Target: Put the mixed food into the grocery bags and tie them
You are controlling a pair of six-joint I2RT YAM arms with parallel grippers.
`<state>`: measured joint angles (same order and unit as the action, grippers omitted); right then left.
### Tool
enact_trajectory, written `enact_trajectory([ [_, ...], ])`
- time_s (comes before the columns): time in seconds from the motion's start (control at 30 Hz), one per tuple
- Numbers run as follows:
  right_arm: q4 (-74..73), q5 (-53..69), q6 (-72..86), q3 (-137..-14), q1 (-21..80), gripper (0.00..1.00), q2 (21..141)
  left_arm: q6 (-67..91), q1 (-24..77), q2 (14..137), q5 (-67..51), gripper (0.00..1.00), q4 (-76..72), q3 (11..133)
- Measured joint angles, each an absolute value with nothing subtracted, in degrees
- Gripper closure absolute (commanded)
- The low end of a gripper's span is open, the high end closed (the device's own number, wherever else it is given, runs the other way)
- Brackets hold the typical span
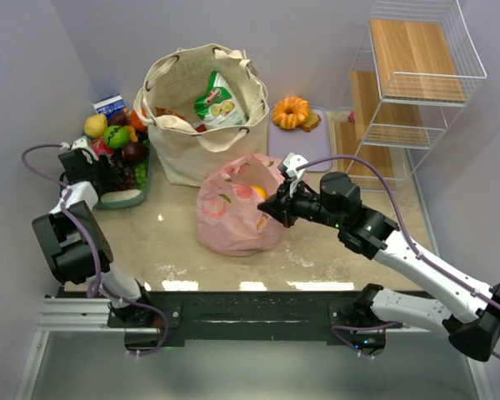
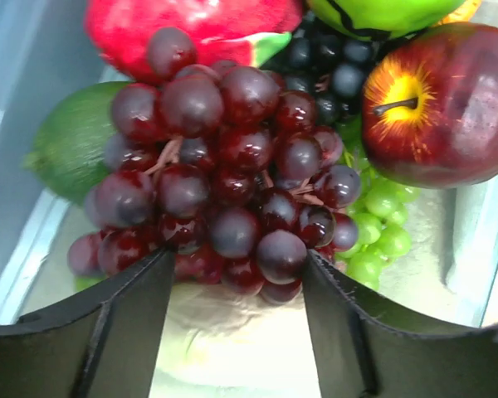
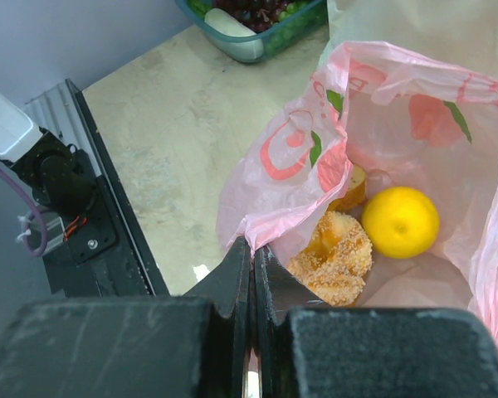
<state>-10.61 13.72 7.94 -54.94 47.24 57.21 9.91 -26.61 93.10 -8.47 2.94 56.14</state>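
You see the pink bag [image 1: 233, 212] in the middle of the frame, lying on the surface [image 1: 175, 246], with a sugared pastry [image 3: 336, 257] inside. Your right gripper [image 3: 251, 249] is clamped together on its rim. The canvas tote [image 1: 192, 154] stands just behind it. Your left gripper [image 2: 236, 264], jaws apart, hangs over the red grapes [image 2: 224, 166] at the left.

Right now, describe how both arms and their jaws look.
Both arms have white links and bulky black joints. A purple cable runs along the left arm, a greyish-purple cable along the right arm. The jaws are flat, matte black.
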Motion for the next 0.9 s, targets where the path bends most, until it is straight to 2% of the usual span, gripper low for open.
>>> enact_trajectory([
  [0.1, -10.2, 14.3, 8.0, -54.9, 47.2, 1.0, 57.5, 10.1, -26.6, 94.7, -10.3, 0.38, 2.1, 56.9],
  [0.23, -9.4, 14.6, 8.2, -54.9, 47.2, 1.0, 58.0, 11.1, -26.6, 97.0, -12.6, 0.66, 1.2, 58.2],
  [0.33, -9.2, 14.7, 8.4, -54.9, 47.2, 1.0, 58.5, 11.5, -26.6, 97.3, -13.5, 0.79, 0.8, 58.4],
  [0.5, -8.8, 14.9, 9.0, -54.9, 47.2, 1.0, 59.2, 11.8, -26.6, 96.6, -13.9, 0.93, 0.4, 58.4],
  [0.63, -8.4, 15.1, 9.4, -54.9, 47.2, 1.0, 59.6, 12.0, -26.6, 94.7, -14.2, 0.99, 0.4, 58.4],
  [0.9, -8.5, 15.1, 9.8, -55.0, 47.2, 1.0, 60.0, 12.0, -25.8, 82.3, -13.3, 1.0, 0.5, 55.5],
])
